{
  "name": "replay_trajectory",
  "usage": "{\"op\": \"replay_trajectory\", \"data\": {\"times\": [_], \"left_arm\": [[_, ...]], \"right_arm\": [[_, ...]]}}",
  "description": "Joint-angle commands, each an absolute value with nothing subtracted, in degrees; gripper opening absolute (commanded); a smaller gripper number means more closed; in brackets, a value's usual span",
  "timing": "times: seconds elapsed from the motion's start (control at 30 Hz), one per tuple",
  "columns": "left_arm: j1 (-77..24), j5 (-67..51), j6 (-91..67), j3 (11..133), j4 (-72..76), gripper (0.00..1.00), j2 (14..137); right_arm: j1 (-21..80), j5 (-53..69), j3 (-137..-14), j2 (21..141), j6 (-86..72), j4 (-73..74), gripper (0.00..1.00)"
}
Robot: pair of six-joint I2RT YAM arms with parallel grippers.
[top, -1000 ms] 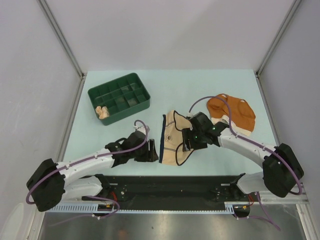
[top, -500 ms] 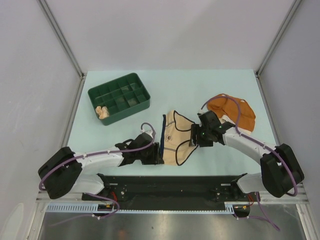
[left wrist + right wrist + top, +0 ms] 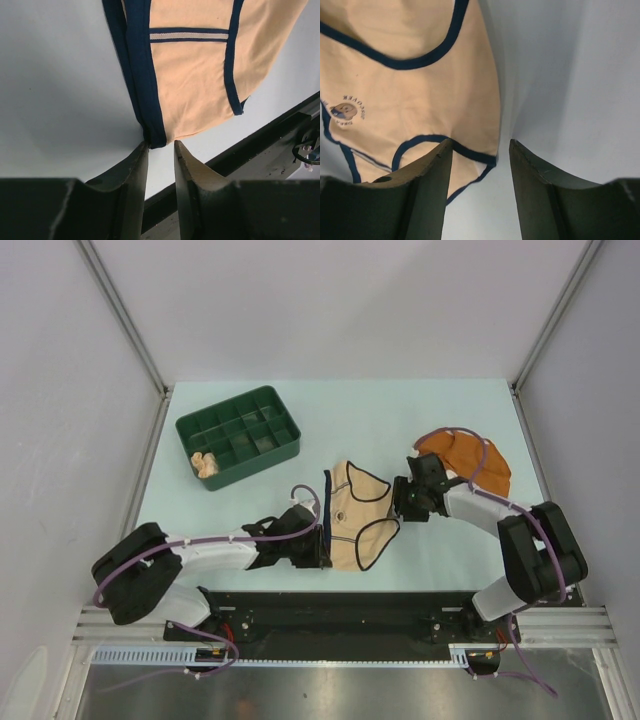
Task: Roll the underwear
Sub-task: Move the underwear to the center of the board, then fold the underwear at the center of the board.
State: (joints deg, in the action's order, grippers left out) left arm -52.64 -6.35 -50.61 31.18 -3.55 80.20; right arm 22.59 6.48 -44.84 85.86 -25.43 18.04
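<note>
The cream underwear [image 3: 356,520] with dark trim lies flat on the table between my grippers. My left gripper [image 3: 321,546] is at the near end of its dark waistband. In the left wrist view the jaws [image 3: 161,146] stand narrowly open and empty, with the band's corner [image 3: 155,137] just ahead of the tips. My right gripper [image 3: 398,502] is open at the garment's right edge. In the right wrist view [image 3: 480,146] the cloth's trimmed corner [image 3: 490,159] lies between the fingers, not gripped. The rust-orange underwear [image 3: 455,452] lies behind the right arm. The pale peach one [image 3: 207,463] sits in the tray.
The dark green compartment tray [image 3: 222,405] stands at the back left. A black rail [image 3: 340,605] runs along the table's near edge, close below the left gripper, and also shows in the left wrist view [image 3: 260,145]. White walls close the sides and back.
My left gripper has slid right to the waistband's near end. My right gripper has drawn back right, off the cream garment to its right edge. The garment now lies more spread out.
</note>
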Motion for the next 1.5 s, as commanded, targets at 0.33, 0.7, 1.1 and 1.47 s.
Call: {"op": "replay_trajectory", "data": {"times": [0.33, 0.7, 1.1, 1.47], "left_arm": [[-53.44, -2.02, -51.15, 29.71, -10.9, 0.32, 78.05], [-54.14, -5.18, -54.4, 28.3, -4.5, 0.41, 77.69], [-55.37, -8.88, -55.63, 30.06, 1.85, 0.49, 84.54], [-56.16, -0.09, -55.64, 31.9, -4.83, 0.26, 86.39]], "right_arm": [[21.53, 4.06, -44.74, 91.85, -25.49, 16.07, 0.06], [22.24, -2.37, -44.56, 81.74, -29.18, 27.42, 0.0], [23.03, -1.06, -44.3, 80.6, -28.65, 26.28, 0.2], [29.87, -2.64, -44.3, 71.55, -27.42, 31.64, 0.66]]}}
